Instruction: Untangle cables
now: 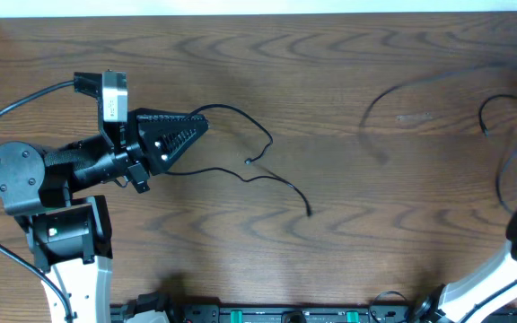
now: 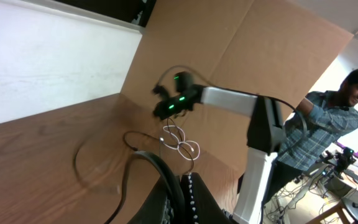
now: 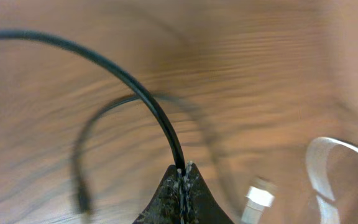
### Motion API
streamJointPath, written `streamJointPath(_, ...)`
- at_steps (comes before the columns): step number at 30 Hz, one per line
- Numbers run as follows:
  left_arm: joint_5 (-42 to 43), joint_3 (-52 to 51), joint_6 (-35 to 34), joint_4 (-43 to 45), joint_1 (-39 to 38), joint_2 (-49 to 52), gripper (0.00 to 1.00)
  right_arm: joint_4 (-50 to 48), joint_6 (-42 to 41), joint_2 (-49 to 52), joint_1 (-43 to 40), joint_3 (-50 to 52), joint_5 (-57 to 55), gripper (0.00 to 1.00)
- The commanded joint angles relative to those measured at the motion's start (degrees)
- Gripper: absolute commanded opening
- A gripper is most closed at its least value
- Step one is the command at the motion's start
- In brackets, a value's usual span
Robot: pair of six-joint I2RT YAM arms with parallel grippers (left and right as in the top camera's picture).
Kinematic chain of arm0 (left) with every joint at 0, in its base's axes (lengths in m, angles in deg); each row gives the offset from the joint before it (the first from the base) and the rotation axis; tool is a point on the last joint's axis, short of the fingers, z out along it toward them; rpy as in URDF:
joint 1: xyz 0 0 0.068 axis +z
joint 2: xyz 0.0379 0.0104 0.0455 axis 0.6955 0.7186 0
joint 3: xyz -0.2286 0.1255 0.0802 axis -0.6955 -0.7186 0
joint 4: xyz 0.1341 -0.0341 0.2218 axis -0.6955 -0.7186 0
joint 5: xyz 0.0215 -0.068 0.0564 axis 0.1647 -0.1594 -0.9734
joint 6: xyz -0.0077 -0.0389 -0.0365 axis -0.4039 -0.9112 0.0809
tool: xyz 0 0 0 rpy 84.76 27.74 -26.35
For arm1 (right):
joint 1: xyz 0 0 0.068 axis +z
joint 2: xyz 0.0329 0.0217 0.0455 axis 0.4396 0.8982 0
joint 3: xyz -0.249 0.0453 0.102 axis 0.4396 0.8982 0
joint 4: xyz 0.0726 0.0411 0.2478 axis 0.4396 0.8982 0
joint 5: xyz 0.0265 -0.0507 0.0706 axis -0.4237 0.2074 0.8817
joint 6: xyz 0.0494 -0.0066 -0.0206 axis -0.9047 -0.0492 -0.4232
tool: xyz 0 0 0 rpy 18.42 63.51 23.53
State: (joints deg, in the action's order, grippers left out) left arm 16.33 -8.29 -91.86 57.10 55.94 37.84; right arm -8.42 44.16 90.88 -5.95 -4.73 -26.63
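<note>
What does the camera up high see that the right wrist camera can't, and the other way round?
Only the overhead camera shows the left fingers, closed on a wiggly black cable that trails across the table. Only the right wrist camera shows the right fingers up close, pinching a curved black cable, plus a white cable loop and a small silver plug. Both show the brown wooden table and thin black cables.

desk [image 1: 348, 260]: brown wood grain, matt | black cable [image 3: 135, 87]: smooth, slight sheen | white cable [image 3: 328, 155]: glossy | right hand [image 3: 182, 171]: black, rough plastic | wall [image 2: 260, 56]: matt cardboard
</note>
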Motion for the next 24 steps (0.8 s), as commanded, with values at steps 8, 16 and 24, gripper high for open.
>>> streamJointPath(8,0.94,0.76,0.48,0.26,-0.07,1.73,0.07,0.26,-13.64,-2.91,-14.32,-2.38,-1.22,0.01)
streamJointPath(16,0.9,0.76,0.5,0.28,-0.07,1.7,0.07,-4.04,-38.49,-2.91,-23.28,-2.38,-1.66,0.01)
streamJointPath(24,0.9,0.76,0.52,0.28,-0.07,1.7,0.08,-2.95,-43.34,-2.86,-26.73,-2.32,9.66,0.14)
